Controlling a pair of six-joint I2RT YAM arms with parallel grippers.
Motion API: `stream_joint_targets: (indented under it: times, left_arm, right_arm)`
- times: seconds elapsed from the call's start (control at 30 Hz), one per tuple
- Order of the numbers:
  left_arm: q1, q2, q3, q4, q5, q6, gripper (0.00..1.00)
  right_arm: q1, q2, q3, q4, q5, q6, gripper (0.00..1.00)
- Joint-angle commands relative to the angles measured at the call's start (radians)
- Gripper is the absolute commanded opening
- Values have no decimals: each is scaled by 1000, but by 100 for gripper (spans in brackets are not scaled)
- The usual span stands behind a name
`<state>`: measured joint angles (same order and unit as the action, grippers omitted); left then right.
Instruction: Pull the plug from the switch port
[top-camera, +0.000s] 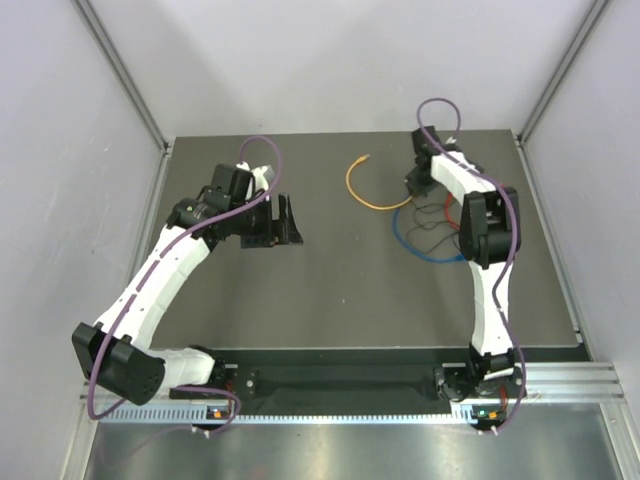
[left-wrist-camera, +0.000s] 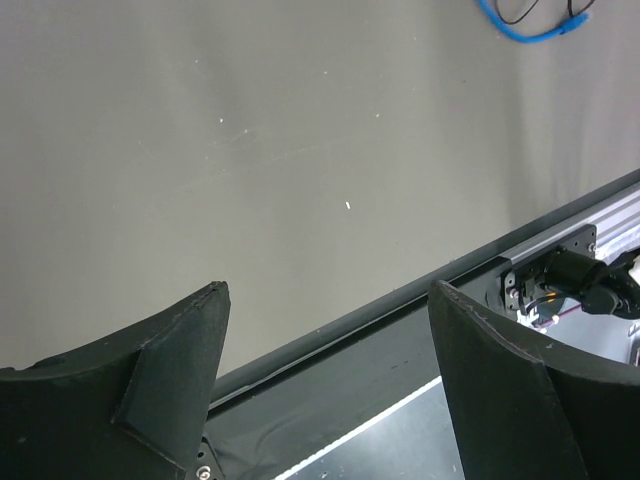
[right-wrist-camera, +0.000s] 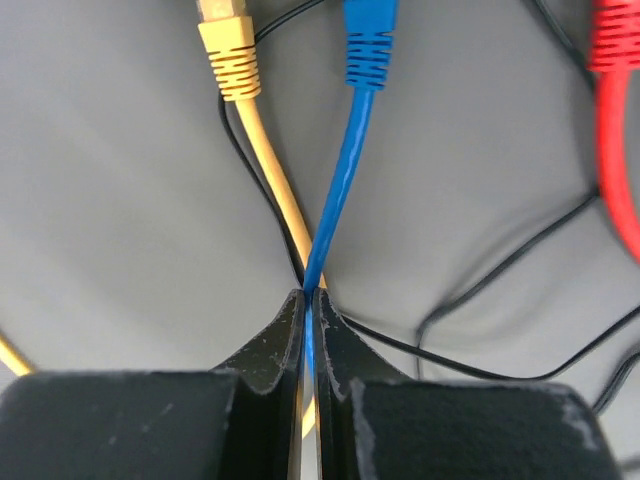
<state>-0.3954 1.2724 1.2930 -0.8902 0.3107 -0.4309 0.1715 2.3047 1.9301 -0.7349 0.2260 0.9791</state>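
The right gripper (right-wrist-camera: 311, 300) was clamped shut on the blue cable (right-wrist-camera: 345, 170), its two black fingers pinching the cord a short way below the blue plug (right-wrist-camera: 370, 40). That plug sat at the top edge of the right wrist view, its ribbed boot pointing down toward the fingers; whether it was seated in a port could not be told. The switch could not be made out, as the right wrist covered that spot in the overhead view. A yellow cable (right-wrist-camera: 275, 185) with its own yellow plug (right-wrist-camera: 228, 45) ran just beside the blue one and crossed behind it near the fingertips. A red cable (right-wrist-camera: 610, 150) hung well to the right, and a thin black wire (right-wrist-camera: 500, 275) wandered across the surface under all three.

The left gripper (left-wrist-camera: 328, 288) stood wide open with nothing between its jaws, over the left half of the tabletop (top-camera: 330, 290), well apart from the cables.

The tabletop was a matte dark-grey sheet, lightly scuffed. In the overhead view the yellow cable curved to a loose end near the far edge, and the blue one looped beside the right arm. A ribbed aluminium rail (top-camera: 560, 385) ran along the near edge. Pale plain walls (top-camera: 300, 60) and slanting metal frame posts (top-camera: 125, 75) closed in the cell.
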Motion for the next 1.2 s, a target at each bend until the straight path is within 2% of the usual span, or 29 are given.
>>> stream_joint_targets:
  times: [0.0,0.2,0.33,0.37,0.43,0.47,0.53,0.57,0.67,0.7,0.77,0.87,0.9,1.0,1.07,1.17]
  left_arm:
    - [13,-16,-11,31,22,17,84]
    - [21,4,-20,48,42,18,83]
    - [29,27,2,46,51,18,82]
    - [30,27,5,42,50,21,82]
    - [30,22,8,43,47,24,82]
    - [32,21,8,43,41,27,82]
    - [33,18,9,42,39,27,82]
    - [33,16,8,42,38,24,82]
    - [35,15,2,45,42,11,82]
    - [33,16,3,45,51,6,82]
    - [35,16,2,46,60,-3,81]
    - [36,16,-1,45,74,-20,80]
    - [35,19,-1,42,77,-26,80]
    - [36,24,2,37,116,-49,78]
    - [35,19,-11,40,143,-71,77]
    - [33,7,-44,48,169,-113,75]
  right_arm:
    - [138,-93,-31,-40,-97,183,0]
    - [293,-162,-105,49,-119,481,0]
    - [345,-130,-42,52,-166,523,4]
    - [350,-122,-24,43,-178,514,10]
    - [355,-108,7,46,-201,451,19]
    - [353,-110,15,42,-201,419,32]
    - [350,-128,17,34,-186,296,45]
    - [347,-140,12,32,-185,249,56]
    - [321,-209,-34,31,-163,58,66]
    - [298,-240,-57,28,-159,-47,66]
    - [255,-257,-65,20,-158,-153,65]
    - [192,-232,-11,12,-221,-363,67]
    - [181,-203,47,8,-247,-467,71]
    - [148,-147,151,17,-306,-638,86]
    - [114,-120,190,37,-361,-692,96]
    - [68,-45,282,52,-460,-717,97]
